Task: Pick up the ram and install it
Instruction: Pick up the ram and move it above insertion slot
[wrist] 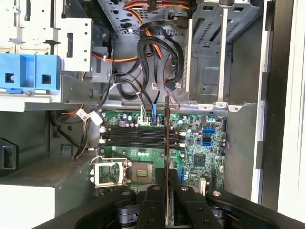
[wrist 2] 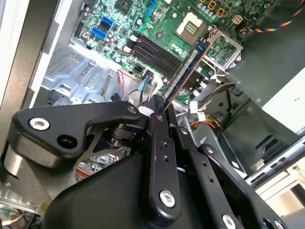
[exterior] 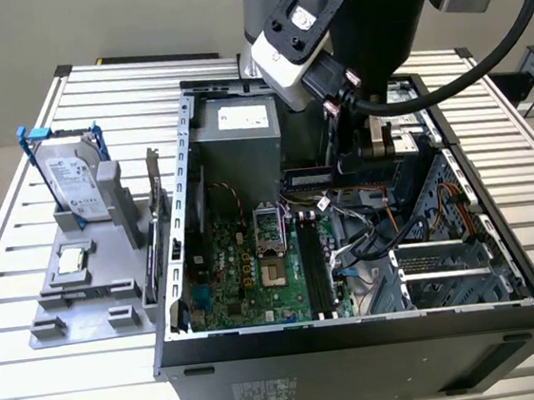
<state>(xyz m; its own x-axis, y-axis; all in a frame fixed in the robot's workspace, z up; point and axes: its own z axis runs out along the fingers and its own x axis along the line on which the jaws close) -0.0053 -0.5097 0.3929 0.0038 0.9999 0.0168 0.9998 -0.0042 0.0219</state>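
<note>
The ram (wrist 2: 187, 67) is a thin bluish-dark stick, and my gripper (wrist 2: 162, 112) is shut on one end of it. It hangs above the green motherboard (wrist 2: 119, 28), apart from the black memory slots (wrist 2: 153, 51). In the first wrist view the ram (wrist: 167, 138) shows edge-on, crossing over the memory slots (wrist: 136, 136), with my gripper (wrist: 167, 185) clamped on it. In the exterior view my gripper (exterior: 363, 156) is inside the open computer case (exterior: 357, 329), and the ram (exterior: 311, 178) sticks out toward that view's left, above the board.
Loose cables (wrist: 157, 52) and drive cages (exterior: 447, 272) crowd the case beside the slots. The processor socket (wrist: 143, 171) and the power supply (exterior: 237, 141) lie close by. Outside the case, a grey fixture (exterior: 117, 316) holds a hard drive (exterior: 74, 177) and a small silver chip (exterior: 71, 262).
</note>
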